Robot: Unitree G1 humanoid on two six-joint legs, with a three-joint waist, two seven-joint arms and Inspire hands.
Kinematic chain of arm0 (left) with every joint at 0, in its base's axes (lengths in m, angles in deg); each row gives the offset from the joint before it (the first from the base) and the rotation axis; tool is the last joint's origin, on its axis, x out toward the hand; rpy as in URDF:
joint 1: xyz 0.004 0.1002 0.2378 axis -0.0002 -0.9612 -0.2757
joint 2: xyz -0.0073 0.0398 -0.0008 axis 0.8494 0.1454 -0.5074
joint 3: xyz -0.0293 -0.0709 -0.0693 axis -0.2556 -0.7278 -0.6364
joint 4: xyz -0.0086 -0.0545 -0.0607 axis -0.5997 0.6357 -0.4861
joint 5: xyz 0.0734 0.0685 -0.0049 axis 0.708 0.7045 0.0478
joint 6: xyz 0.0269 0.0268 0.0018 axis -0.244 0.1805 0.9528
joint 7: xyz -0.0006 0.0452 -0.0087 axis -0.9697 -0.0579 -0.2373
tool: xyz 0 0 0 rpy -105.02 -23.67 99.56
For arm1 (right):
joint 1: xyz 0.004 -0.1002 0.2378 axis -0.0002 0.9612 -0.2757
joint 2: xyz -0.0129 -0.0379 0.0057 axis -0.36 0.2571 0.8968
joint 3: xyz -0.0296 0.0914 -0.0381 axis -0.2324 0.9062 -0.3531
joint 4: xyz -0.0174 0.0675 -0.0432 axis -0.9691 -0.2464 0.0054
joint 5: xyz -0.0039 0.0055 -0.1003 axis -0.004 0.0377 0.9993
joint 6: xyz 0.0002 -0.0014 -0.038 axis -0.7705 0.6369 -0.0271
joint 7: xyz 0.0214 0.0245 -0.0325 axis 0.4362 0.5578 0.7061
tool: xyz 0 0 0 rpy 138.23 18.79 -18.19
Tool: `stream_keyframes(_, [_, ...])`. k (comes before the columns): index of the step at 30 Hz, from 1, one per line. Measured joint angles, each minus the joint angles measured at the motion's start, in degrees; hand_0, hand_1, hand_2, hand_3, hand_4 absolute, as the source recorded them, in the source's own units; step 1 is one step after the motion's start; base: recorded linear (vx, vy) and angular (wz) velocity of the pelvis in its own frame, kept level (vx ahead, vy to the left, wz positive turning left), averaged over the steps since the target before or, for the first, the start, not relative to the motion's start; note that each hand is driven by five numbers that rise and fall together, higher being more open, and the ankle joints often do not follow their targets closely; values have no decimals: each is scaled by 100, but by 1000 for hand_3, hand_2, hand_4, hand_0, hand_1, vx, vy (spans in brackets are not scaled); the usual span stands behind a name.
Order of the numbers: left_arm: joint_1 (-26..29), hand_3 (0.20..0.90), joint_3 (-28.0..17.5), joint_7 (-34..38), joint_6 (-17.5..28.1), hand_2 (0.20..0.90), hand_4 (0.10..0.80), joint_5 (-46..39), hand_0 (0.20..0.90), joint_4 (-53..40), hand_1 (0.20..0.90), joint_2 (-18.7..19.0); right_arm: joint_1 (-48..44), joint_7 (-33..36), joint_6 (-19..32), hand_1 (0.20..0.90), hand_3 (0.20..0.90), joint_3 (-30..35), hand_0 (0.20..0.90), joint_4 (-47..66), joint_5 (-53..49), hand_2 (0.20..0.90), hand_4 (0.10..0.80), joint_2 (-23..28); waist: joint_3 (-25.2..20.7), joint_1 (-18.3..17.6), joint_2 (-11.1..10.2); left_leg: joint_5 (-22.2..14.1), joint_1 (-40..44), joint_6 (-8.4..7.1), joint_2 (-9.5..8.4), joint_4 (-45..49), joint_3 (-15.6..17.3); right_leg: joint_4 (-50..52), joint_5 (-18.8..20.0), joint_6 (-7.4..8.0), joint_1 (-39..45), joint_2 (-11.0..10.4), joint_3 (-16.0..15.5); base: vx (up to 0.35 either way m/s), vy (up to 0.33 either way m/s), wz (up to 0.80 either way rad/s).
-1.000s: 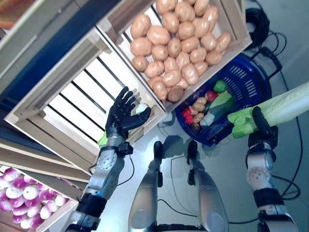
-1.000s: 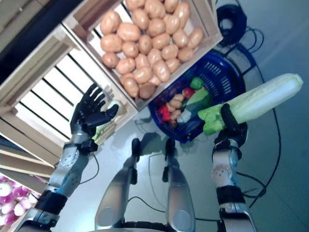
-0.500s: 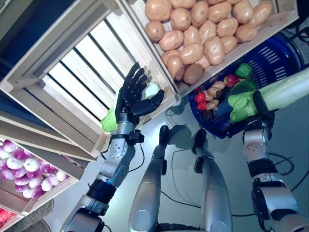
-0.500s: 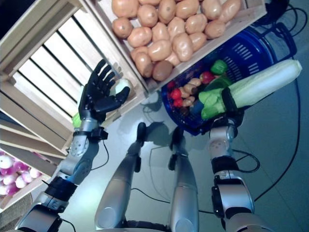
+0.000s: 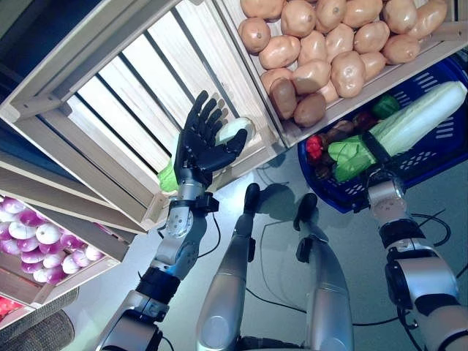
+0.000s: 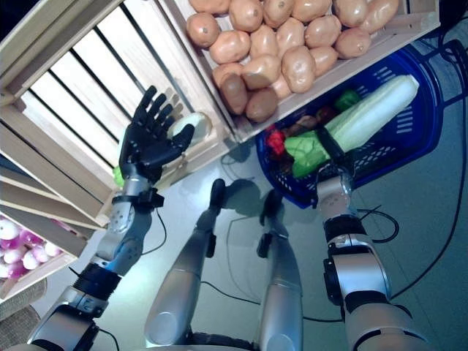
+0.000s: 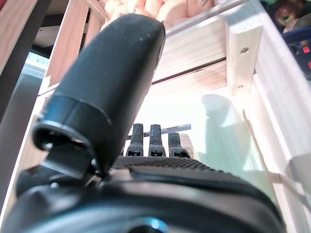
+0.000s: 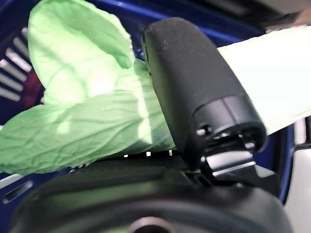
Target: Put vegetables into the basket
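My right hand (image 5: 378,148) is shut on a long napa cabbage (image 5: 426,108) with a white stalk and green leaves, held across the blue basket (image 6: 413,142). In the right wrist view the thumb (image 8: 194,82) presses over the cabbage's leaves (image 8: 82,111). The basket also holds red and green vegetables (image 5: 316,146). My left hand (image 5: 199,144) is raised and open, fingers spread, in front of a slatted wooden crate (image 5: 110,88). A second pale cabbage (image 5: 235,131) lies inside that crate at its front wall, just behind the left hand; the left wrist view shows this cabbage (image 7: 218,131) beyond the fingers (image 7: 153,141).
A wooden crate of brown potatoes (image 5: 322,44) stands directly above the basket, its front board (image 5: 365,95) close to the held cabbage. A lower crate at the far left holds purple-and-white onions (image 5: 33,248). Grey floor (image 5: 292,183) lies below the crates.
The camera has shifted. My right hand has brought the cabbage down and inward, so it now lies over the basket. The left hand stays raised and open by the crate.
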Motion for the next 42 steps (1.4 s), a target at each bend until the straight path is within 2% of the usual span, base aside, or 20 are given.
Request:
stream_keyframes(9, [114, 900, 2, 518, -103, 900, 800, 1334, 900, -29, 900, 609, 25, 459, -39, 900, 900, 30, 900, -46, -23, 900, 800, 116, 0, -2, -1, 55, 25, 2, -21, -70, -16, -7, 0, 10, 9, -22, -14, 28, 17, 2])
stream_keyframes(14, [-208, 900, -185, 849, -541, 900, 800, 1944, 900, -57, 900, 959, 601, 572, 281, 900, 900, 70, 900, 784, 32, 900, 800, 110, 0, 0, 0, 89, 109, 17, -16, -215, 1, -83, 7, 21, 55, -18, -5, 14, 10, -1])
stream_keyframes(20, [-699, 900, -298, 1029, -1288, 900, 800, 2769, 900, -43, 900, 1473, 1043, 559, 287, 900, 900, 186, 900, 1152, 40, 900, 800, 90, -2, 12, 3, 103, 142, 20, -14, -274, 16, -96, -13, 28, 60, -25, -5, 0, 0, 0])
stream_keyframes(25, [-715, 900, -294, 1162, -1731, 900, 800, 3088, 900, -6, 900, 1588, 1179, 555, 298, 900, 900, 169, 900, 1161, 155, 900, 800, -81, -3, 18, 10, 117, 153, 5, -17, -306, 18, -70, -23, 33, 45, -34, 3, 0, 0, 0])
stream_keyframes(30, [-350, 900, -108, 956, -1884, 900, 800, 3081, 900, 18, 900, 1599, 1233, 515, 299, 900, 900, 117, 900, 1276, 265, 900, 800, -196, -3, -4, 22, 172, 145, -37, 9, -429, 23, -62, -39, 54, -30, -35, 14, 0, 0, 0])
stream_keyframes(35, [316, 900, 735, 975, -1892, 900, 800, 3155, 900, 310, 900, 1550, 1202, 408, 309, 900, 900, -303, 900, 1282, 266, 900, 800, -344, -3, -61, 23, 191, 126, -8, 9, -466, 58, -78, -23, 28, -72, -26, 31, 6, 17, -3])
stream_keyframes(42, [1091, 900, 1246, 1341, -1885, 900, 800, 3493, 900, 1043, 900, 1223, 991, 311, 310, 900, 900, -524, 900, 1245, 255, 900, 800, -519, -3, -276, 21, 184, 131, 0, 49, -461, 156, -81, -23, 22, -96, 26, 128, 7, 18, -5])
